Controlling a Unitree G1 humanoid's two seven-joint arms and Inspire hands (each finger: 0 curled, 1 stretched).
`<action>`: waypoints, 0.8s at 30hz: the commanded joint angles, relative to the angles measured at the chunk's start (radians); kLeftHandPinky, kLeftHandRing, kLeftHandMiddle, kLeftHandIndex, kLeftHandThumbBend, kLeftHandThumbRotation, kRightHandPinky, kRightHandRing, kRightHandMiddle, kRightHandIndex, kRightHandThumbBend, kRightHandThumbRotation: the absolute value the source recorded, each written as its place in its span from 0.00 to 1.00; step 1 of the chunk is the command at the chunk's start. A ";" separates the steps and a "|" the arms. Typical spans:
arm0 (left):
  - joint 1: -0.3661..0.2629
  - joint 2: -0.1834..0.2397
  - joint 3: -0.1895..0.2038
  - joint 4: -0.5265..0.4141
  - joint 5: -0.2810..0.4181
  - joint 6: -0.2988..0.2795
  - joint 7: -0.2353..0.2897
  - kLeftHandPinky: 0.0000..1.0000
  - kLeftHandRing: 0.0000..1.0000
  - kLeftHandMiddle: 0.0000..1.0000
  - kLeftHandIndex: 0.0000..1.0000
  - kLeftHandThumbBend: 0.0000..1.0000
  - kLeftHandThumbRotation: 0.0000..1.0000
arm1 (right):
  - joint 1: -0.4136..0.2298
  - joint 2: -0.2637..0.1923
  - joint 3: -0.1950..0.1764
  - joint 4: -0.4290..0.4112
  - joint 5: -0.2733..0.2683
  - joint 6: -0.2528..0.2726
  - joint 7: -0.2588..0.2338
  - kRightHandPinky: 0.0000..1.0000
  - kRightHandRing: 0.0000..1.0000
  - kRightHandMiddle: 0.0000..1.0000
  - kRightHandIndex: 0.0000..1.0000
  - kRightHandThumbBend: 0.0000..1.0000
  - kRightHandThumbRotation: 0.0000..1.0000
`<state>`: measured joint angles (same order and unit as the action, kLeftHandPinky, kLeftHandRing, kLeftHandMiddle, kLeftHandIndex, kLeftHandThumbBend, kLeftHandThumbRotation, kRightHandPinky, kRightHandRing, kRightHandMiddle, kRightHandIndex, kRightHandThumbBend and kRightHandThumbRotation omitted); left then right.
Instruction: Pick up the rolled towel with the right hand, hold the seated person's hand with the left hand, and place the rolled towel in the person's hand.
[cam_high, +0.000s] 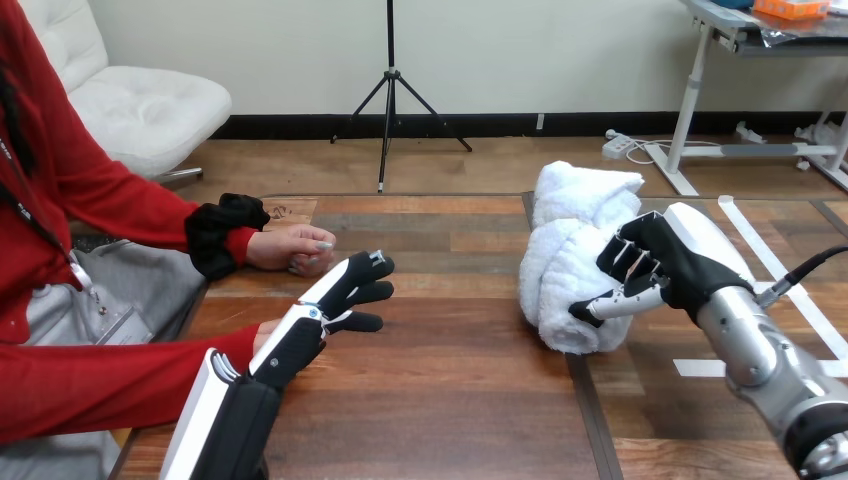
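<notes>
A white rolled towel (556, 290) lies on the wooden table (450, 380) right of centre. My right hand (672, 262) is against its right side, fingers curled over the top and thumb pressed into its flank. My left hand (335, 300) reaches forward at the left with its fingers straight. It lies over the person's hand (264, 335) nearer me, which is mostly hidden beneath it. I see no finger curled round that hand. The person's other hand (290, 248) rests as a loose fist on the table just beyond my left fingertips, apart from them.
The far end of the rolled towel points away from me. White tape strips (765, 260) mark the table at the right. A dark seam (585, 420) runs down the tabletop below the towel.
</notes>
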<state>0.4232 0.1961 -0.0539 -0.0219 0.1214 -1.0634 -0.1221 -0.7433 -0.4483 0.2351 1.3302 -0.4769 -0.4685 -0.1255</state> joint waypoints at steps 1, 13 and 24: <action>-0.058 0.003 0.017 0.011 -0.012 -0.012 0.010 0.72 0.82 0.87 0.89 1.00 0.56 | -0.011 -0.032 0.036 -0.029 -0.028 -0.046 0.037 0.36 0.39 0.43 0.41 0.78 0.00; -0.069 0.011 0.012 0.013 -0.023 -0.010 0.003 0.71 0.82 0.87 0.89 1.00 0.57 | -0.039 -0.082 0.056 -0.051 -0.039 -0.081 0.120 0.32 0.37 0.43 0.41 0.77 0.00; -0.073 0.005 0.028 0.016 -0.001 -0.017 0.011 0.71 0.81 0.86 0.88 1.00 0.57 | -0.060 -0.134 0.081 -0.083 -0.061 -0.160 0.209 0.26 0.32 0.40 0.37 0.74 0.00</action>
<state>0.4074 0.1966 -0.0460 -0.0043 0.1250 -1.0639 -0.1230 -0.7484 -0.5485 0.2836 1.2821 -0.5138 -0.5885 0.0400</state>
